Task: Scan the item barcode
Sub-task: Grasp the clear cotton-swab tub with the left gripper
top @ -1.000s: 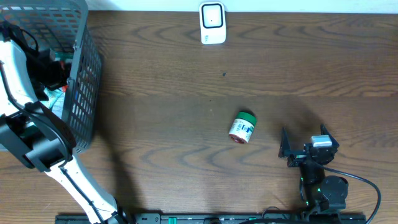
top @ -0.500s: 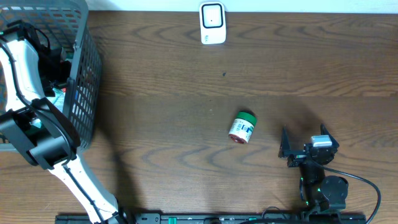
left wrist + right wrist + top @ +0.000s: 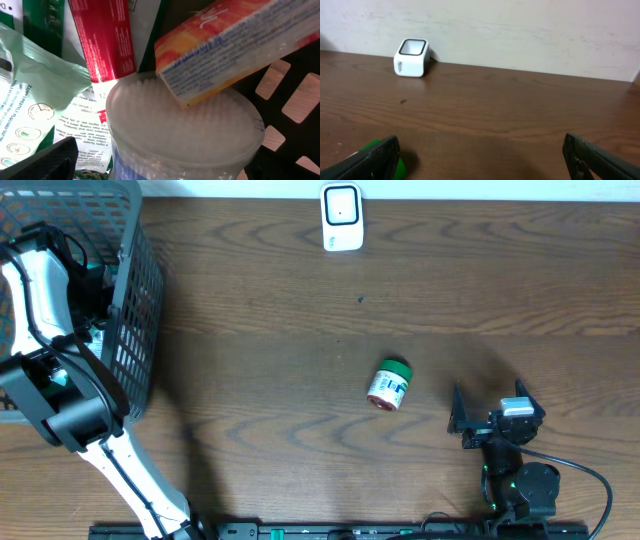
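Note:
A small jar with a green lid [image 3: 390, 384] lies on its side on the wooden table; its lid [image 3: 398, 169] shows by my right gripper's left finger. The white scanner [image 3: 341, 217] stands at the far edge, also seen in the right wrist view [image 3: 411, 58]. My right gripper [image 3: 487, 402] rests open right of the jar, nothing between its fingers [image 3: 485, 162]. My left gripper [image 3: 92, 285] is down inside the basket. It is open [image 3: 160, 165], with its jaws either side of a clear tub of cotton swabs [image 3: 185, 125].
A grey mesh basket [image 3: 140, 300] stands at the far left. Inside it, an orange and yellow box [image 3: 225, 45] leans on the tub, beside a red packet [image 3: 102, 37] and a green pouch [image 3: 30, 100].
My left arm has shifted a little farther into the basket. The right arm, the jar and the scanner have not moved.

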Controlling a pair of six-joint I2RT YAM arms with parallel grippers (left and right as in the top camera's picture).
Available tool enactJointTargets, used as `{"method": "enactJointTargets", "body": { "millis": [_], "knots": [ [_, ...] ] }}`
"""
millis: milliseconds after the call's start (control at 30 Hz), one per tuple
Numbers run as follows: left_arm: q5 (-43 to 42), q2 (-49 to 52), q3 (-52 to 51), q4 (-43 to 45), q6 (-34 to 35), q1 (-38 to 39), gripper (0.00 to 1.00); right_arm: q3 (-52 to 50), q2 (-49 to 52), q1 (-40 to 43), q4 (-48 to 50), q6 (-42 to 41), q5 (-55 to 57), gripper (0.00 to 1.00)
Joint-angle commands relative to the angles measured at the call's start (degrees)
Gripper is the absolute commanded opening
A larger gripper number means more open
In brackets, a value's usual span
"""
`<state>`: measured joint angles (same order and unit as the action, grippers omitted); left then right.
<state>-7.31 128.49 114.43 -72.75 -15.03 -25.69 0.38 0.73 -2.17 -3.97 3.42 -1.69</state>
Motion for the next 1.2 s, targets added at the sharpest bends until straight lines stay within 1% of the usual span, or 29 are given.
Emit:
{"method": "enactJointTargets", "body": {
  "millis": [0,167,267,433,500,633,867,1067,1167],
  "knots": [
    [0.94,0.44,-0.28,0.15,0.31,0.02,0.99,-0.07,-0.09,-0.87,-0.20,0.48,0.13,0.99],
    [1.20,0.44,-1.22,0.50,0.31,0.00,0.99,-0.07,-0.09,-0.87,-0.20,0.48,0.13,0.99],
    [5.18,0.44,-2.97,1.77,2.32,0.00,0.99,-0.07,-0.09,-0.87,-0.20,0.48,0.13,0.99],
    [5.38,0.39,-3.69,2.60,2.25,0.02,1.00,-0.07,-0.09,-0.87,-0.20,0.48,0.13,0.99],
    [5.40,0.39,-3.69,2.58,2.25,0.02,0.95,-0.07,-0.09,-0.87,-0.20,0.48,0.11,0.99],
    [5.38,0.28,-3.34,2.58,2.25,0.02,0.81,-0.07,-0.09,-0.87,-0.20,0.48,0.13,0.99],
    [4.96,-0.94,-1.05,2.60,3.34,0.02,0.79,-0.07,-0.09,-0.87,-0.20,0.48,0.13,0.99],
    [4.98,-4.59,0.35,3.30,3.37,0.02,0.79,-0.07,-0.09,-0.87,-0.20,0.48,0.13,0.99],
    [4.98,-6.67,0.35,4.37,4.72,0.02,0.79,-0.07,-0.09,-0.87,-0.20,0.48,0.13,0.99]
  ]
}}
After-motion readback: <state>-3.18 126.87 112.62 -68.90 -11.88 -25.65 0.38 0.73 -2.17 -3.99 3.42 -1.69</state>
